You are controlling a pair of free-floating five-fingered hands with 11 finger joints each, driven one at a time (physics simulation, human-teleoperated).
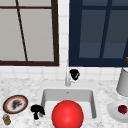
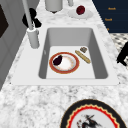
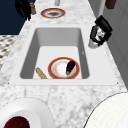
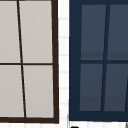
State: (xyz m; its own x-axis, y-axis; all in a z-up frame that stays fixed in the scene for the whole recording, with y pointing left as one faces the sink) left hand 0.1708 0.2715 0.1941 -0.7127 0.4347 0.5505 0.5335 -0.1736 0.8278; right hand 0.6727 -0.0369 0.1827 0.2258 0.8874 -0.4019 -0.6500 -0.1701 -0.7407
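Black against the white tiles, the right hand holds its curled fingers beside the faucet top behind the sink. Over the counter's front edge, the left hand hangs idle, fingers drooping loosely, grasping nothing, beside the patterned plate.

In the sink, an eggplant lies on a red-rimmed plate; one hand curls beside the faucet.
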